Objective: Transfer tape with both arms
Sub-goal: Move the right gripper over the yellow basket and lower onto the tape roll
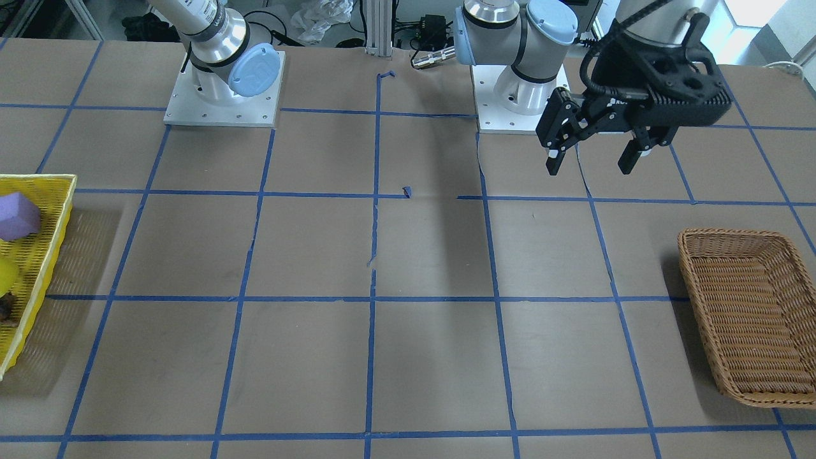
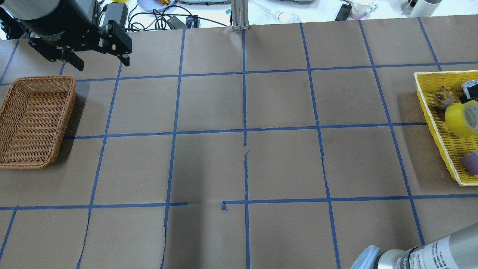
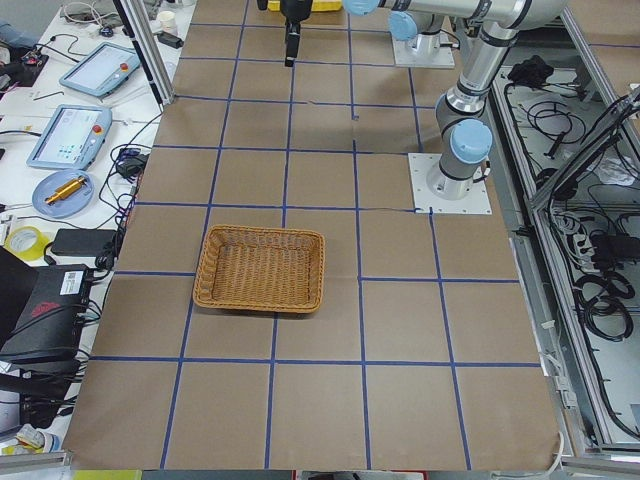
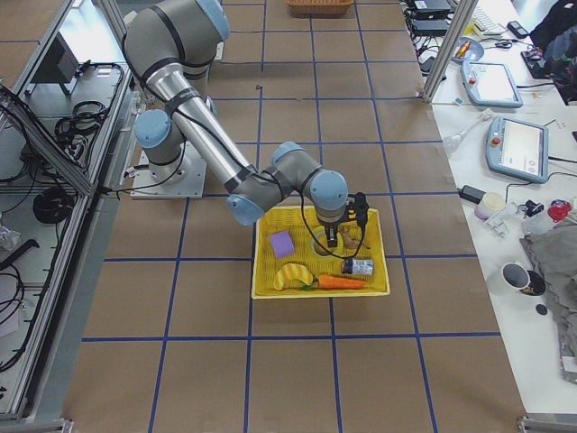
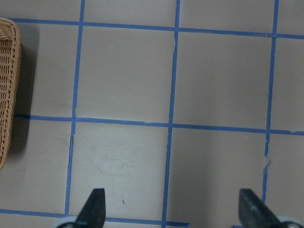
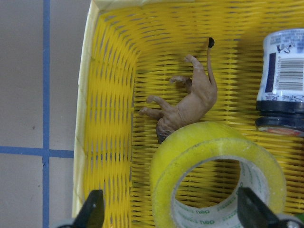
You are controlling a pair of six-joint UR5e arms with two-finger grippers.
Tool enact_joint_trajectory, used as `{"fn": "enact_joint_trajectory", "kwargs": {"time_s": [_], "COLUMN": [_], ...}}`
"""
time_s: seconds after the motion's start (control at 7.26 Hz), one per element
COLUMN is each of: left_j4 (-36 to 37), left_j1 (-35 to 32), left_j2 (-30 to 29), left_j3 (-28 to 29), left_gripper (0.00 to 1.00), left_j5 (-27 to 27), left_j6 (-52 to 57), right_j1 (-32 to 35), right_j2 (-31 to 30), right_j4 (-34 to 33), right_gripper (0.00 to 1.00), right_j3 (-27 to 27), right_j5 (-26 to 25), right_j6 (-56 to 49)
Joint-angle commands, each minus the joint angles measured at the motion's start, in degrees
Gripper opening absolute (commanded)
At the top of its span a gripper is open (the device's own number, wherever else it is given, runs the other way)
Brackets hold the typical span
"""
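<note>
We find the bright yellow roll of tape (image 6: 213,137) in the yellow plastic woven basket (image 6: 109,71), under our right black two-finger gripper (image 6: 173,211), jaws spread wide; our left gripper (image 1: 592,164) likewise gapes.

Overhead, front views face oppositely (sharing wicker basket (image 1: 752,312)).

The table (image 1: 433,255) was covered in brown paper and divided into squares by blue tape lines (image 1: 376,298). An aluminium post (image 2: 239,15) was fixed at one edge. Along that side a white bench (image 3: 125,125) was loaded with teach pendants (image 3: 70,135). Black cables (image 3: 600,290) were coiled in a metal-framed bay opposite. The scene was evenly lit.
</note>
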Motion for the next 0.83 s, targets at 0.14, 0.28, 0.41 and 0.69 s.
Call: {"fn": "enact_joint_trajectory", "kwargs": {"time_s": [0.14, 0.28, 0.41, 0.69], "left_j4": [0.58, 0.77, 0.77, 0.86], "left_j1": [-1.8, -1.8, -1.8, -1.8], "left_j2": [-2.76, -2.06, -1.53, -0.92], "left_j3": [0.56, 0.38, 0.2, 0.12], "left_gripper": [1.0, 1.0, 1.0, 1.0], "left_j5": [0.49, 0.75, 0.67, 0.84], "left_j6": [-0.16, 0.01, 0.28, 0.19], "right_j1": [-0.45, -0.45, -0.45, 0.07], "right_j2": [5.03, 4.78, 4.78, 2.86], "right_j4": [-5.05, -4.9, -4.55, -3.93], "right_gripper": [0.51, 0.25, 0.0, 0.0], "right_j3": [-0.04, -0.04, -0.12, -0.39], "right_j5": [1.86, 3.53, 3.72, 3.72], "right_j6": [2.88, 3.68, 3.95, 5.17]}}
